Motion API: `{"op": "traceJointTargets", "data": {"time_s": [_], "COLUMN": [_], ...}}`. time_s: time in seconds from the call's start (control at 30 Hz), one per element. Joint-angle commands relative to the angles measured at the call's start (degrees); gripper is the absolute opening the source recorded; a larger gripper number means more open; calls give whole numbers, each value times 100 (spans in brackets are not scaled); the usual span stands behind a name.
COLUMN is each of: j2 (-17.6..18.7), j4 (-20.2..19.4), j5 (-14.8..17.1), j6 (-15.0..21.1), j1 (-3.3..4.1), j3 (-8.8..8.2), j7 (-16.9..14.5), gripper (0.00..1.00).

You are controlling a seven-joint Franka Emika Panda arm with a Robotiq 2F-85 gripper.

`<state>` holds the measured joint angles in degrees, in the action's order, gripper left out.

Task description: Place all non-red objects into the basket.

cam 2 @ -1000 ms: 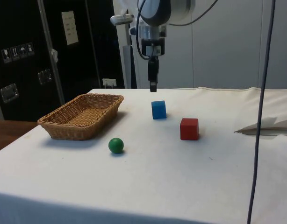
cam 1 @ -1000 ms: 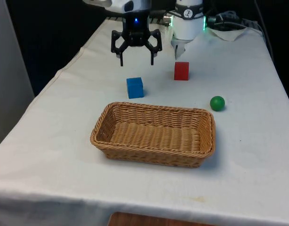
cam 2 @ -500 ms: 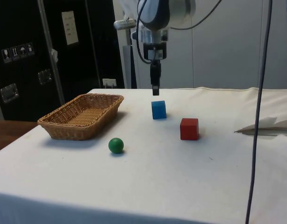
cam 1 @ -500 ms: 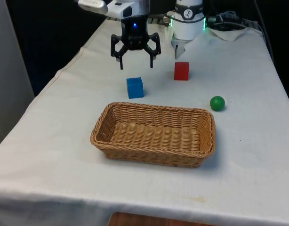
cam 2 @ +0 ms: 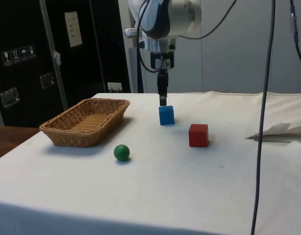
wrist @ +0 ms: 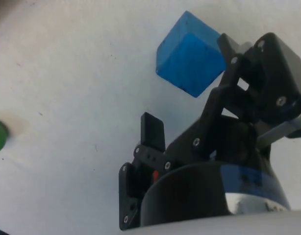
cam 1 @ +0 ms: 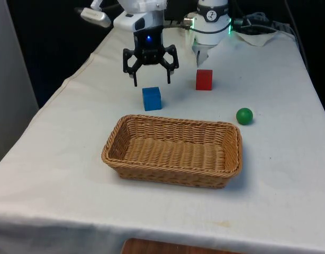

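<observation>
A: Reading the front view from its left, what comes first?
B: The wicker basket (cam 1: pixel 173 151), nearest the camera, with nothing in it. Behind it, toward the far end, the blue cube (cam 1: pixel 151 98) rests on the white cloth (cam 1: pixel 72 132).

A: And the gripper (cam 1: pixel 151 79)?
B: It hangs just above the blue cube, fingers spread wide and holding nothing. In the side view the fingertips stand just over the cube's top face, not touching it.

A: Further to the front view's right?
B: The red cube (cam 1: pixel 204 79), near the blue cube and slightly farther back. Last, the green ball (cam 1: pixel 244 116), beside the basket's far right corner, well apart from the gripper.
</observation>
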<state>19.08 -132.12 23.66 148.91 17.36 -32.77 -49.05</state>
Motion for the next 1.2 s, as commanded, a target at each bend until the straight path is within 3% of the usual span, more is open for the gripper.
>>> {"op": "traceJointTargets", "data": {"time_s": [0.0,0.03,0.2,0.23,0.27,0.37,0.53,0.57,0.6,0.83,0.87,0.9,1.13,1.17], "j2": [11,6,92,97,103,149,246,252,298,476,476,498,659,659], "j4": [0,6,17,0,17,34,69,46,92,183,160,189,229,212], "j5": [29,149,298,201,315,401,550,458,590,768,665,785,945,848], "j6": [0,6,17,0,17,11,6,0,6,17,-6,17,29,-6], "j1": [0,-52,-57,0,-57,-69,-69,0,-63,-63,0,-63,-63,0], "j3": [0,63,74,6,74,80,86,6,86,92,11,92,126,46], "j7": [-40,-166,-367,-281,-395,-510,-665,-579,-705,-871,-773,-882,-1014,-928], "gripper": [100,100,100,100,100,100,100,100,100,100,100,100,100,100]}}
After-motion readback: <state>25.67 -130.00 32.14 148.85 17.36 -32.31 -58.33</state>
